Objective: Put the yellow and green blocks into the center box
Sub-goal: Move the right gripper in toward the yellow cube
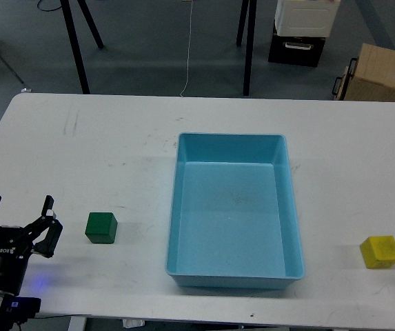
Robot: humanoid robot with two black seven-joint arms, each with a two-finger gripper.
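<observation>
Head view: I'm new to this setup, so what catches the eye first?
The light-blue tray sits mid-table with nothing in it. A green block lies to its left, a yellow block far right near the table edge. The left hand waits open beside the green block.

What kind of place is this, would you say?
Probably a robotics lab or workshop. A plain white table stands on gray carpet, with black tripod legs and a cable behind it, and a cardboard box and a white-and-black case on the floor.
</observation>
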